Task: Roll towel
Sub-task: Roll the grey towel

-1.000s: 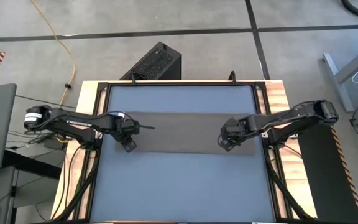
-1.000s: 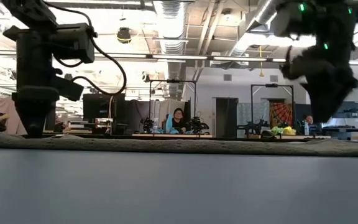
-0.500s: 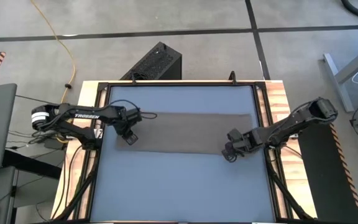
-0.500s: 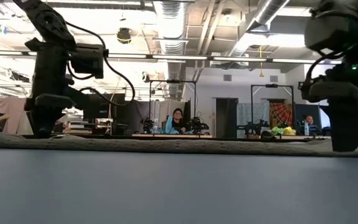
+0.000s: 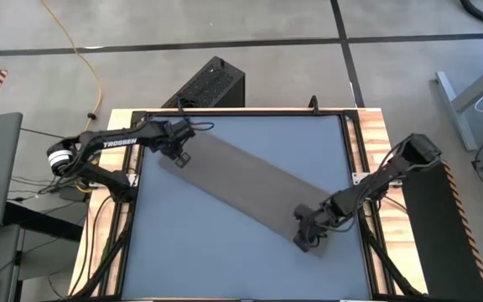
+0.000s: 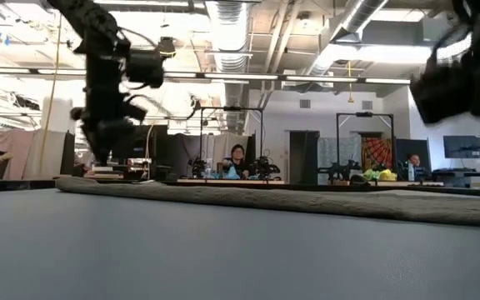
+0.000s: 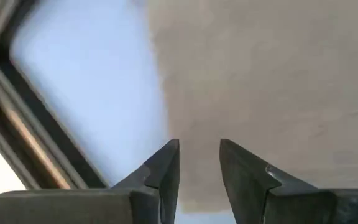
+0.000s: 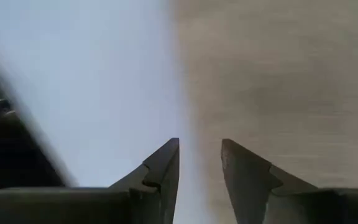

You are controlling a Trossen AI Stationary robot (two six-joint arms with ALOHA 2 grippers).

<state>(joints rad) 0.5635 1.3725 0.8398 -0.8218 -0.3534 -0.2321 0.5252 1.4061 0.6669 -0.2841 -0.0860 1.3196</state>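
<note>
Blue table [image 5: 225, 243] — towel [image 5: 241, 186] lies diagonal — both grippers at its ends.

Probably a robotics lab: exposed ceiling ducts [image 6: 223, 17], workbenches [image 6: 232, 180] with more robot arms [image 6: 261, 167], seated people [image 6: 238, 158].

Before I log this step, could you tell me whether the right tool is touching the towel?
Cannot tell. The high view shows the right tool over the towel at its near end, and the right wrist view shows no plain contact or gap.

Grey floor [image 5: 267, 71], ceiling ducts [image 6: 232, 21] w/ lights.
</note>
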